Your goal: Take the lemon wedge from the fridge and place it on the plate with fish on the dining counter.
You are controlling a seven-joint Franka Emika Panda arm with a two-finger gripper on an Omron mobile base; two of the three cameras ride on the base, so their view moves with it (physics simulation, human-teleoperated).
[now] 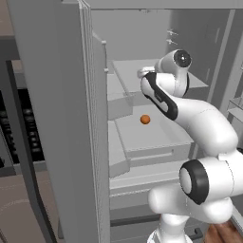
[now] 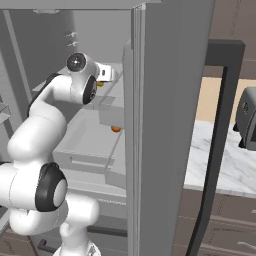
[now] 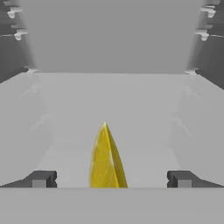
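Lemon wedge (image 3: 107,159): bright yellow, pointed

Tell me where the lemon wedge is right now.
In the hand view the lemon wedge lies on a pale grey fridge shelf, centred between the open gripper fingers. In the right base view it peeks out yellow beside the hand, above the orange ball.

One lemon wedge (image 3: 107,159), one orange ball (image 1: 145,119)
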